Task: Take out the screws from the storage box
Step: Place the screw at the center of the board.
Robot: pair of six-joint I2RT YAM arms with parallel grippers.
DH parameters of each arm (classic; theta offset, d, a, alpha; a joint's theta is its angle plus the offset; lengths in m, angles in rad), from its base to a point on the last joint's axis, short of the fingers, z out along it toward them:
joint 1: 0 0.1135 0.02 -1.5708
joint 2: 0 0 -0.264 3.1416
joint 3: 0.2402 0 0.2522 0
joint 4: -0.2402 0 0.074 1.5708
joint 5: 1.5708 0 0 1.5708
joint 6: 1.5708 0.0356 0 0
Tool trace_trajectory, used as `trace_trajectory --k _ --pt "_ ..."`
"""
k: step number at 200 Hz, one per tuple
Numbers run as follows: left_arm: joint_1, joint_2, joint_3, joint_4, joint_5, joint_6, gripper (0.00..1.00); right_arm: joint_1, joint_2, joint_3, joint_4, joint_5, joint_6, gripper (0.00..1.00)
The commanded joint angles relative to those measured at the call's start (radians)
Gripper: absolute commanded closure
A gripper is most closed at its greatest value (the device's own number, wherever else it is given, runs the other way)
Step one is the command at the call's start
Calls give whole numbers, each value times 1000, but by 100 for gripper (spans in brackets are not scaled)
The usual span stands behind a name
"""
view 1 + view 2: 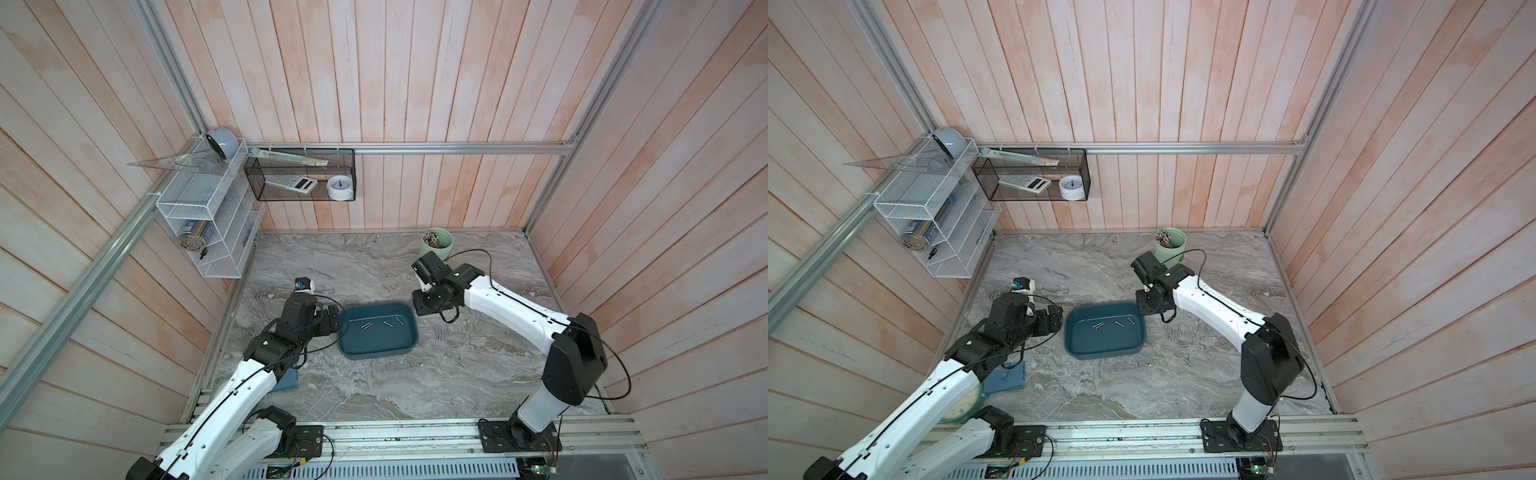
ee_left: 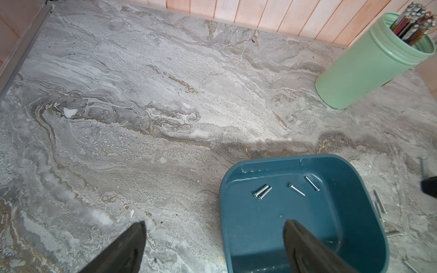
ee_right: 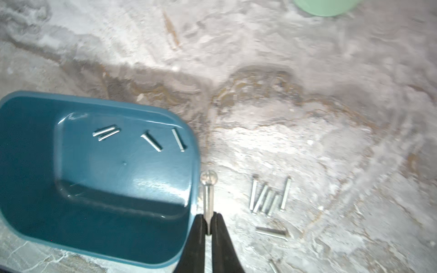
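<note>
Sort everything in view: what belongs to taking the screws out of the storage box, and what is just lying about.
Job: storage box; four screws inside it; one screw pinched by the right end effector; screws laid on the table; open left end effector.
Lying about: pale green cup of sticks; calculator; white clock; black mesh basket; white wire rack.

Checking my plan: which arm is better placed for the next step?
Right, likely: the right gripper holds a screw beside the storage box, near the screws lying on the table. The left gripper is open.
</note>
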Motion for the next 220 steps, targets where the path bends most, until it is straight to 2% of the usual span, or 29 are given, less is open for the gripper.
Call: trace_trajectory --k 1,27,50,104,220 --pt "-2 -12 10 -3 -16 9 4 -59 -73 -94 26 -2 43 94" --pt "-2 -9 10 -4 -15 8 4 -83 -122 -182 85 -2 62 94" --pt "-2 -9 10 -6 -15 7 4 -86 -97 -215 103 -1 88 93" --pt "-2 -5 11 -10 -16 8 4 -91 113 -144 -15 -34 61 93" --pt "-2 -2 9 -9 -18 10 4 -94 230 -169 -13 -9 91 91"
